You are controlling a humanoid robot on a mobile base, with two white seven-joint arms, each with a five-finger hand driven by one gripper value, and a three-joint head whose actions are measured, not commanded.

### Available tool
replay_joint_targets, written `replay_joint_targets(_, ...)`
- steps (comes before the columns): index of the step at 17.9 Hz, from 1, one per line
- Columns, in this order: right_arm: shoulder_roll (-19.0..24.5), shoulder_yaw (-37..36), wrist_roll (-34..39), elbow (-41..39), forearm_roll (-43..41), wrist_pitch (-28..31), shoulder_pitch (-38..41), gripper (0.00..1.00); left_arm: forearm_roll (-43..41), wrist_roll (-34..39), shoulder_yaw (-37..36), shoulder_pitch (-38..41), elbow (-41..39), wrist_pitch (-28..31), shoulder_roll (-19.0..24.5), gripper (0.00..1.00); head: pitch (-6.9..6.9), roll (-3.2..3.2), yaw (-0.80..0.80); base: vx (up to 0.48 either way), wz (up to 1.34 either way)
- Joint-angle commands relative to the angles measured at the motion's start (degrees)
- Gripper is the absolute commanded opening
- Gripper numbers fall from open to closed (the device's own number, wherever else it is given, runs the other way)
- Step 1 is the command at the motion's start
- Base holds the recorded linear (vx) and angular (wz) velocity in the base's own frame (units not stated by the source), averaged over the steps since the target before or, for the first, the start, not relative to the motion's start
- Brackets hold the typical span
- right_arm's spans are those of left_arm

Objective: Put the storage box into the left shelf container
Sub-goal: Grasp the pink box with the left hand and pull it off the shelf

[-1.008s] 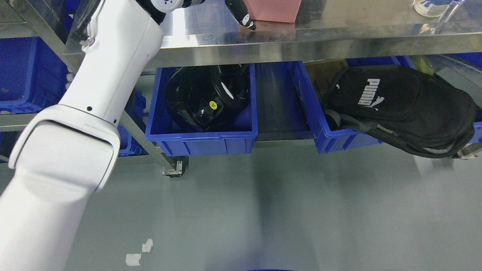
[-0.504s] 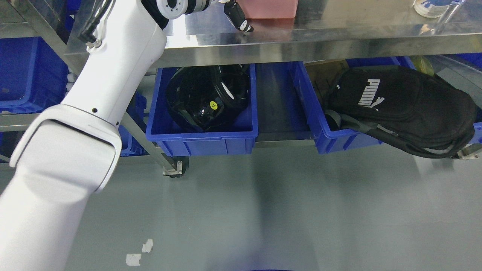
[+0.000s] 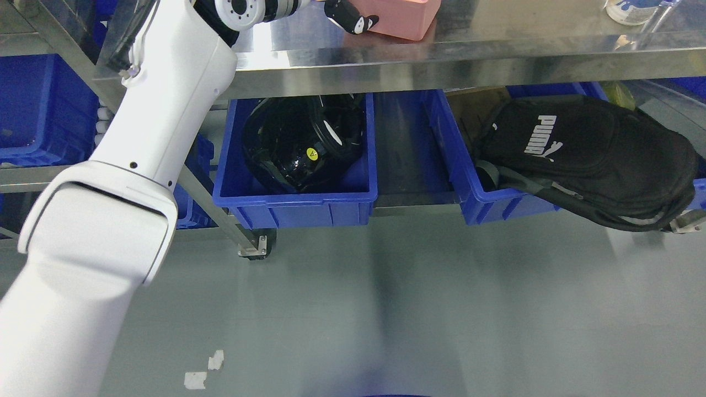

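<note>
The pink storage box (image 3: 408,19) sits at the top edge, over the steel table top (image 3: 496,49), turned at an angle. My left hand (image 3: 348,17) is at the box's left end, a black finger (image 3: 356,23) against the box's front side; the rest of the hand is cut off by the frame's top. My white left arm (image 3: 138,143) rises from the lower left. A blue shelf container (image 3: 33,110) stands on the rack at far left, partly hidden by the arm. The right arm does not show.
Under the table, a blue bin (image 3: 298,207) holds a black helmet (image 3: 300,146), and another blue bin (image 3: 496,201) carries a black Puma bag (image 3: 595,160). A white jar (image 3: 626,11) stands at the table's top right. A caster (image 3: 256,247) rests on grey floor.
The pink box turned on the table top, its right corner now nearer the front edge. My left hand's finger swung from pointing down beside the box to pointing right across its front side.
</note>
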Motion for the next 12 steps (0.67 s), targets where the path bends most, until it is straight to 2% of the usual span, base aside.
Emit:
replay_joint_targets(1,-1.00,0.00,0.10,-1.00,-1.23,0.05,-0.26,1.00,13.52,-1.96,18.83,7.52,-3.55,-4.34,1.00,0.00,0.00,0.00,0.00,0.000,0.00)
replay_joint_targets(4,-1.00,0.00,0.10,-1.00,-1.23,-0.04,-0.26,1.00,18.37,-5.66,24.62,12.54,-7.15,-6.98,1.00,0.00,0.00,0.00,0.00,0.000,0.00)
replay_joint_targets(8,-1.00,0.00,0.10,-1.00,-1.23,0.05,-0.26,1.00,38.04,-5.06,26.67,15.44,-15.05,-7.60,1.00,0.00,0.00,0.00,0.00,0.000,0.00)
replay_joint_targets(11,-1.00,0.00,0.10,-1.00,-1.23,0.05,-0.26,1.00,46.75,-4.79,28.43,20.35,-25.67,-8.83,1.00,0.00,0.00,0.00,0.00,0.000,0.00)
replay_joint_targets(12,-1.00,0.00,0.02,-1.00,-1.23,0.05,-0.26,1.00,51.05,-4.00,28.26,23.85,-31.54,-8.84,1.00,0.00,0.00,0.00,0.00,0.000,0.00)
